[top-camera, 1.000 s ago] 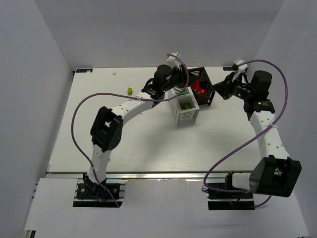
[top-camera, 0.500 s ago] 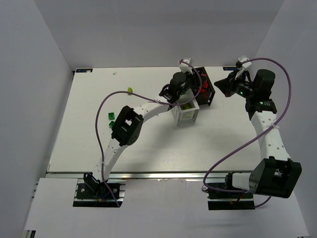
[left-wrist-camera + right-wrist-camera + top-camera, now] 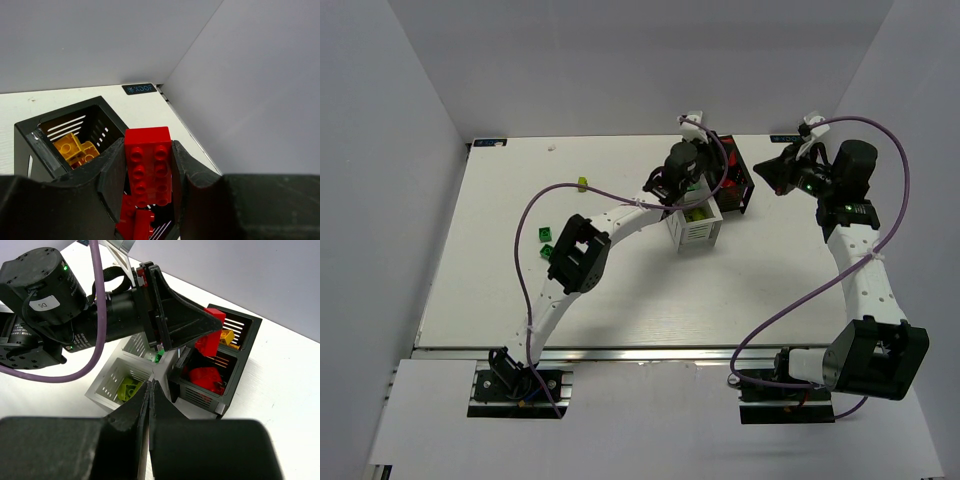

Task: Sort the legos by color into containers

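My left gripper (image 3: pixel 148 160) is shut on a red lego (image 3: pixel 148 167) and holds it above the black bin (image 3: pixel 37 145), over the compartment with red legos (image 3: pixel 136 222); the other compartment holds orange legos (image 3: pixel 75 148). In the right wrist view the held red lego (image 3: pixel 210 335) hangs over the black bin (image 3: pixel 230 385); the white bin (image 3: pixel 107 385) holds lime-yellow legos (image 3: pixel 128 388) and a green one (image 3: pixel 159 356). My right gripper (image 3: pixel 150 385) (image 3: pixel 782 172) is shut and empty, raised to the right of the bins. Loose green legos (image 3: pixel 546 240) and a lime-yellow one (image 3: pixel 582 183) lie on the table's left.
The white bin (image 3: pixel 693 222) and the black bin (image 3: pixel 738 178) stand side by side at the table's back middle. White walls close the table on three sides. Purple cables loop over both arms.
My left arm has swung from the white bin toward the black bin and now holds the red lego over it. The right arm has barely moved.
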Action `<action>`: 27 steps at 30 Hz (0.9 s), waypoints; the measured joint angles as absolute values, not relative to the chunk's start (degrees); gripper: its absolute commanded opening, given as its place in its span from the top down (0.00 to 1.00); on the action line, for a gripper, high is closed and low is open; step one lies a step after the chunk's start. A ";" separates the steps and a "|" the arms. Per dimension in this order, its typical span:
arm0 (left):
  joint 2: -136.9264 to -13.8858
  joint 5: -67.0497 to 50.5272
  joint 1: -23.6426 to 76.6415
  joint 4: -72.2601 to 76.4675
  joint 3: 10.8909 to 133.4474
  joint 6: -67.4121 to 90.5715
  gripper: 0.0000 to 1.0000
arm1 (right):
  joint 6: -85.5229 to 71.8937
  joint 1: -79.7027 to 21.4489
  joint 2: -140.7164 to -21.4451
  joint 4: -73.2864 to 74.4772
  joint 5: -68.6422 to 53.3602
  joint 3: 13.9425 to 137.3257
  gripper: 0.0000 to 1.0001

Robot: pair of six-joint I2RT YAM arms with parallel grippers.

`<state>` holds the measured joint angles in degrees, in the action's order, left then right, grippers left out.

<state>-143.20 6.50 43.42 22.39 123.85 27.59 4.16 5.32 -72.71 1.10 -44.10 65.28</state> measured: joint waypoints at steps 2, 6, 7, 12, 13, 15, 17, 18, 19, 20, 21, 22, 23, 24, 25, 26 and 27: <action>-143.22 6.92 43.53 21.82 123.85 27.59 0.59 | 4.16 5.45 -72.71 1.10 -44.14 65.28 1.00; -143.22 7.07 43.75 21.06 123.85 27.44 0.56 | 3.66 5.63 -72.71 1.06 -44.29 65.28 1.00; -143.22 7.09 43.77 20.95 123.85 27.44 0.54 | 3.55 5.63 -72.71 1.04 -44.29 65.28 1.00; -143.24 7.14 43.92 20.49 123.92 27.42 0.43 | 3.36 5.63 -72.71 0.95 -44.29 65.28 1.00; -143.24 7.14 43.94 20.38 123.92 27.38 0.42 | 3.36 5.63 -72.71 0.93 -44.31 65.28 1.00; -143.24 7.16 44.01 20.03 124.01 27.38 0.39 | 3.36 5.63 -72.71 0.89 -44.31 65.28 1.00; -143.24 7.16 44.01 19.75 124.05 27.35 0.38 | 3.36 5.63 -72.71 0.86 -44.29 65.28 0.99; -143.24 7.16 44.01 19.70 124.05 27.35 0.37 | 3.36 5.63 -72.71 0.84 -44.29 65.28 0.98; -143.24 7.16 44.01 19.62 124.11 27.33 0.37 | 3.36 5.63 -72.71 0.80 -44.29 65.28 0.98; -143.24 7.16 44.01 19.53 124.14 27.24 0.38 | 3.36 5.63 -72.71 0.73 -44.29 65.28 0.98; -143.24 7.16 44.01 19.51 124.14 27.20 0.39 | 3.33 5.63 -72.71 0.64 -44.29 65.28 0.98; -143.24 7.18 44.01 19.46 124.14 27.16 0.40 | 3.36 5.63 -72.71 0.60 -44.29 65.28 0.97; -143.24 7.22 44.01 19.35 124.14 26.96 0.45 | 3.38 5.63 -72.71 0.56 -44.31 65.28 0.95; -143.24 7.44 44.01 19.20 124.14 26.74 0.48 | 3.49 5.63 -72.71 0.56 -44.34 65.28 0.93; -143.24 7.70 44.01 18.98 124.14 26.37 0.52 | 3.62 5.63 -72.71 0.56 -44.42 65.28 0.86; -143.13 8.03 44.01 18.59 124.14 25.74 0.60 | 3.84 5.63 -72.71 0.58 -44.73 65.28 0.81; -142.71 8.38 43.97 17.91 123.81 25.21 0.63 | 4.34 5.65 -72.71 0.60 -45.12 65.28 0.74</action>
<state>-142.71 8.38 43.97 17.91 123.81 25.21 4.34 5.65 -72.71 0.60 -45.12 65.28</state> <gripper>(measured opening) 0.438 0.158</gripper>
